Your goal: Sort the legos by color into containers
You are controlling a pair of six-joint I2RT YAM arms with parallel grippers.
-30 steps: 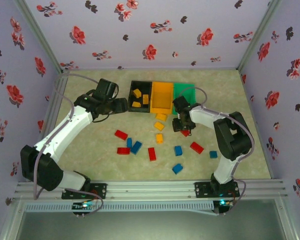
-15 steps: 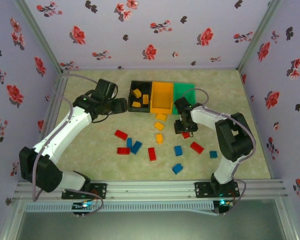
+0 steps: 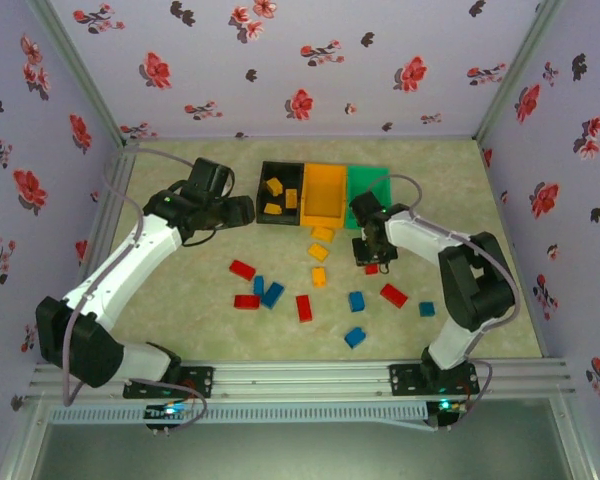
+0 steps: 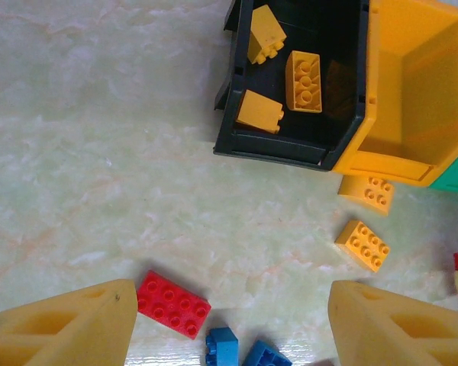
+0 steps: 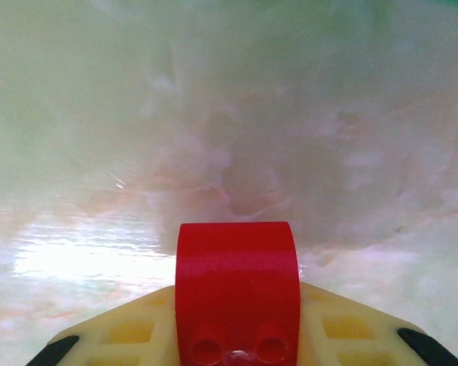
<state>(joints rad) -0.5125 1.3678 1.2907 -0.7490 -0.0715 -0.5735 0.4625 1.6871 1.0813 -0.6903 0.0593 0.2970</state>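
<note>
Had the red brick (image 5: 237, 282) clenched in the right gripper (image 3: 373, 257), left gripper (image 4: 233, 293) open; called for a straight lift, then a low release inside the green bin (image 3: 370, 171).

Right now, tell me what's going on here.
The right tool is shut on a red lego down at the table, just in front of the green bin. The left tool hangs open beside the black bin, which holds three yellow-orange legos. The orange bin looks empty; other legos lie loose on the table.
</note>
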